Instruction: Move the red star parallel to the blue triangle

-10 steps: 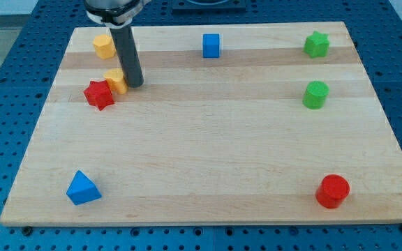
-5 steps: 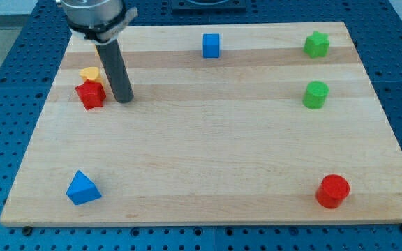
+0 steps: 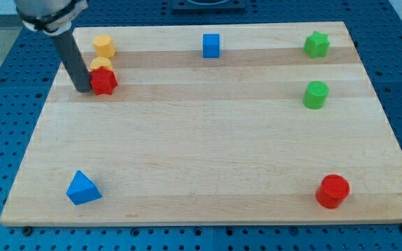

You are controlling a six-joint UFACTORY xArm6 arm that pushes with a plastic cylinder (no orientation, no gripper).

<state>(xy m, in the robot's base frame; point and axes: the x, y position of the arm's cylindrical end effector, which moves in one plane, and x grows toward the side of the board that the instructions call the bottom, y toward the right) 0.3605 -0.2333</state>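
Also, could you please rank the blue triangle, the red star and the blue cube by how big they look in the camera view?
1. blue triangle, largest, though it lies nearest the view's bottom, which may flatter it.
2. red star, touching my tip.
3. blue cube, close to the star in apparent size, so this order is unsure.

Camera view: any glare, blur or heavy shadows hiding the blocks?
Camera view: even, soft lighting, no glare on the board; blocks sharp with faint shadows. My tip sits just left of the red star, and the blue triangle shows clearly.
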